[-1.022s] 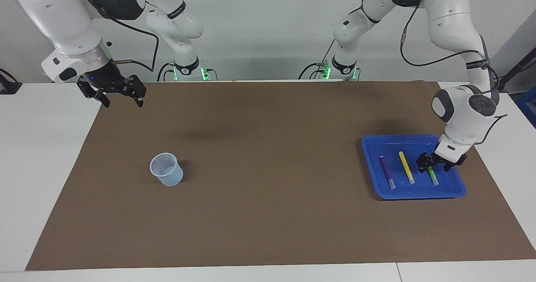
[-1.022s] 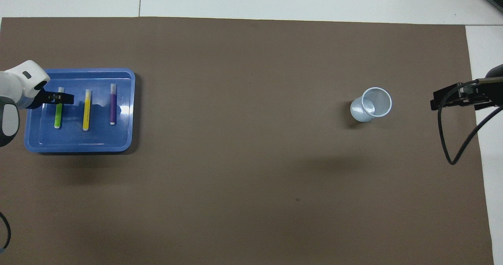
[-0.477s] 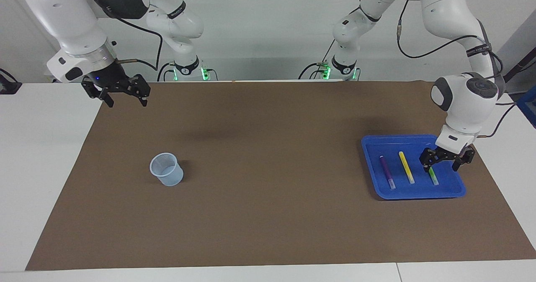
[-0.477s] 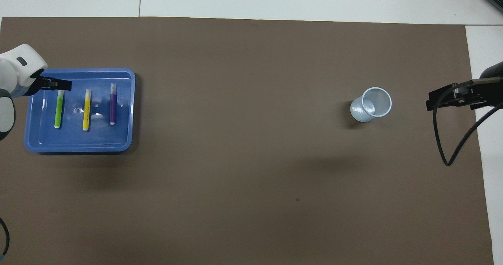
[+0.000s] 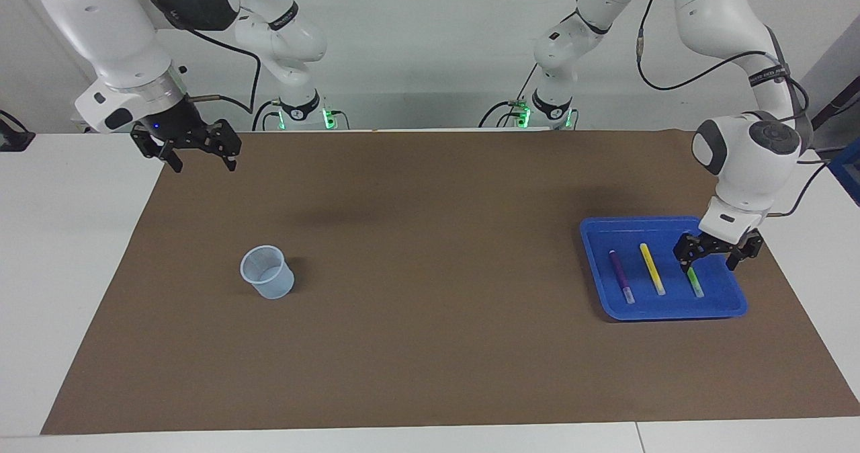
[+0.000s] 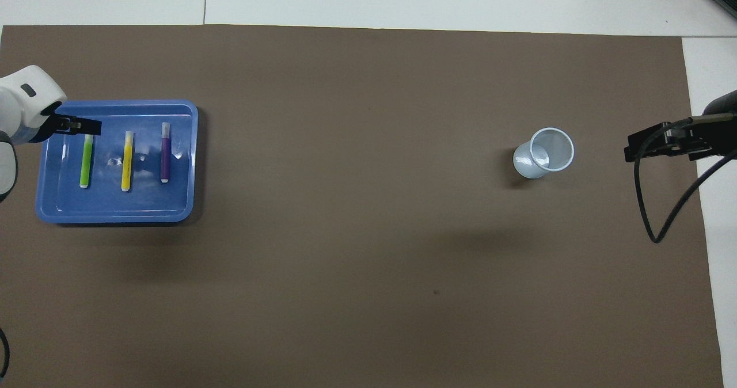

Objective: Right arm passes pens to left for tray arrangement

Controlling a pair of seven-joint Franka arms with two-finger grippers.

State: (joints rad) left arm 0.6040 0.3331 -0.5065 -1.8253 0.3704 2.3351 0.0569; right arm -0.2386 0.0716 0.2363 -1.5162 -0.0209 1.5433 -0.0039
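Place: a robotics lab
Arms: two white Franka arms (image 5: 114,43) (image 5: 746,150) mounted at one edge of the surface, green lights at their bases
Surface: white surface (image 5: 67,238) under a brown mat (image 5: 430,345)
Walls: plain, pale
Cabling: black cables looped along the arms

The brown mat (image 5: 430,285) lies bare across its middle; a gripper could sweep there freely. The one thing standing on it is the cup (image 5: 267,272), upright toward the right arm's end. At the left arm's end the tray (image 5: 672,308) holds three pens (image 5: 652,269) side by side, with narrow lanes between them. The left gripper (image 5: 716,257), jaws apart, hangs over the green pen's 12 o'clock end in the facing view, blocking approach there. The right gripper (image 5: 196,155) hangs open over the mat's side edge, at 11 o'clock from the cup.
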